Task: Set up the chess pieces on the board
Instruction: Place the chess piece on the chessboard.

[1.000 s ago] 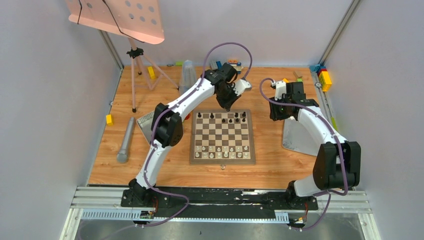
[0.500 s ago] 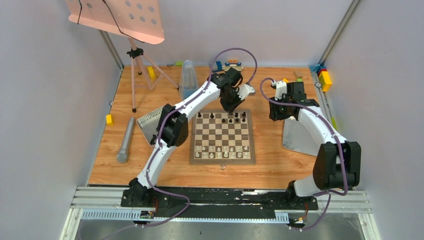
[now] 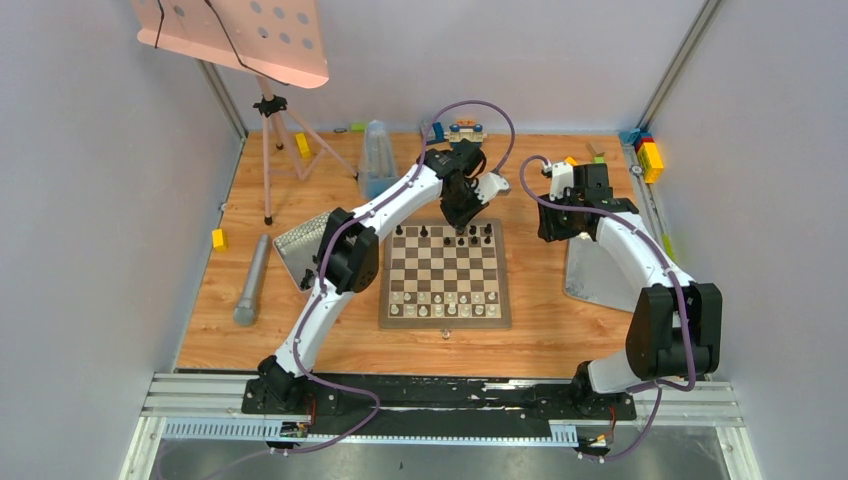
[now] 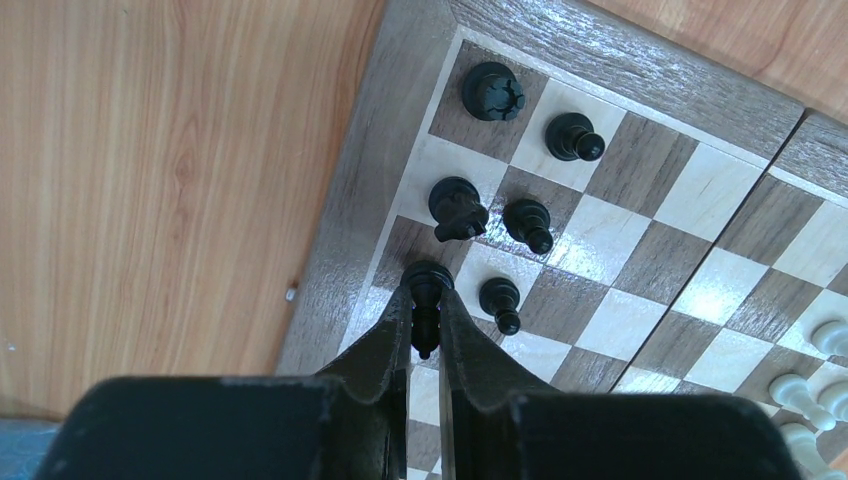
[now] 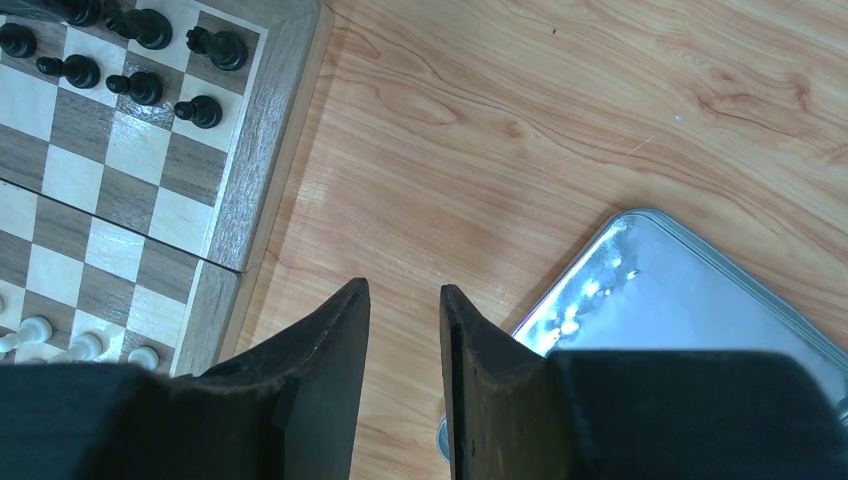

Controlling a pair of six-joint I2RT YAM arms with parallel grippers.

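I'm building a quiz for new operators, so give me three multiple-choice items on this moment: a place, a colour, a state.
1. Where does the right hand hover? A) over the board B) over bare table beside the metal tray C) over the microphone
2. What colour is the chess piece in the left hand? A) black B) white C) red
3. How is the right hand? A) shut on a chess piece B) shut on the tray C) open and empty
Answers: 1 B, wood shows below it; 2 A, the wrist view shows it black; 3 C, its jaws stand apart with nothing between.
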